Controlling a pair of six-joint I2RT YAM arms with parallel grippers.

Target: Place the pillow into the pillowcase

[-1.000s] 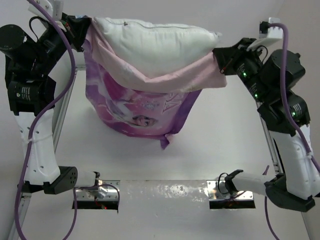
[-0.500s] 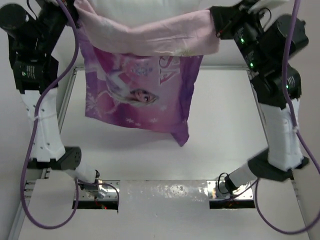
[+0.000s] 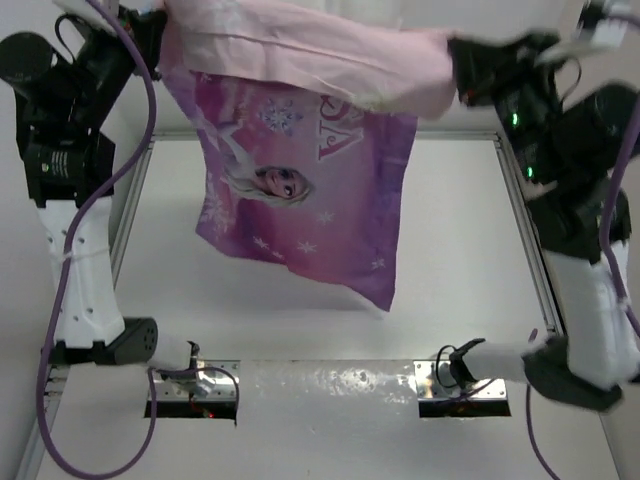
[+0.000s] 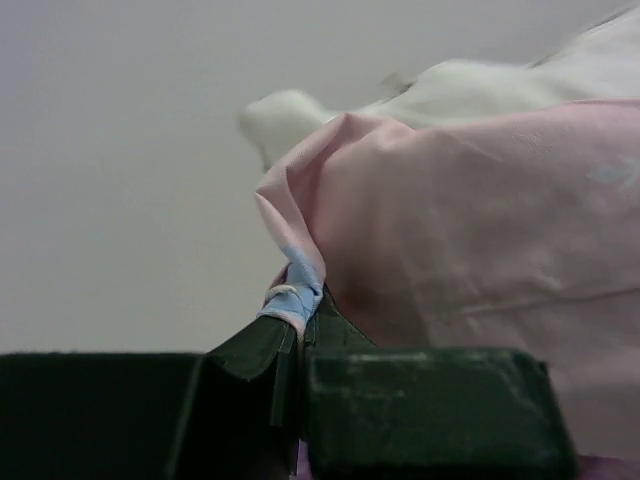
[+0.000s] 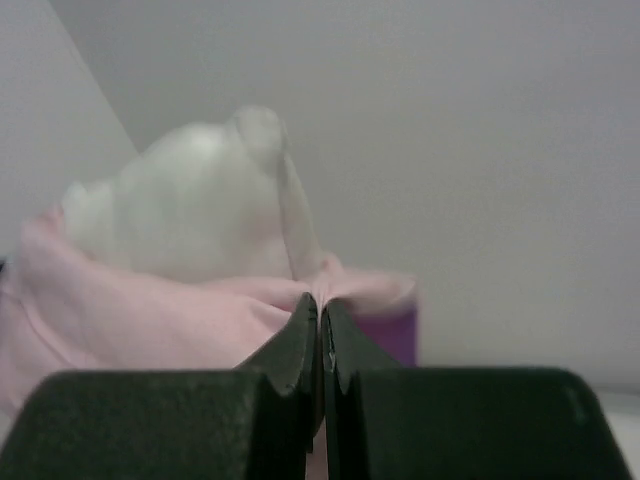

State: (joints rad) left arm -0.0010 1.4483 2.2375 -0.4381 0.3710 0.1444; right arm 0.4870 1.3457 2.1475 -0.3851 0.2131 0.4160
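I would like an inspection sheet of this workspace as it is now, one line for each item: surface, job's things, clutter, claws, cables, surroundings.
Surface: white table, bare where visible.
Job's things: pillowcase hangs in the air above the table, printed side towards the top camera, with a pale pink edge along its top. The white pillow shows above that edge.
Clutter: nothing seen.
Claws: left claw shut on one upper corner of the pillowcase; right claw shut on the pink edge at the other corner.
Cables: purple cables loop loosely along both arms, clear of the fabric.
Surroundings: plain pale wall; nothing else seen.
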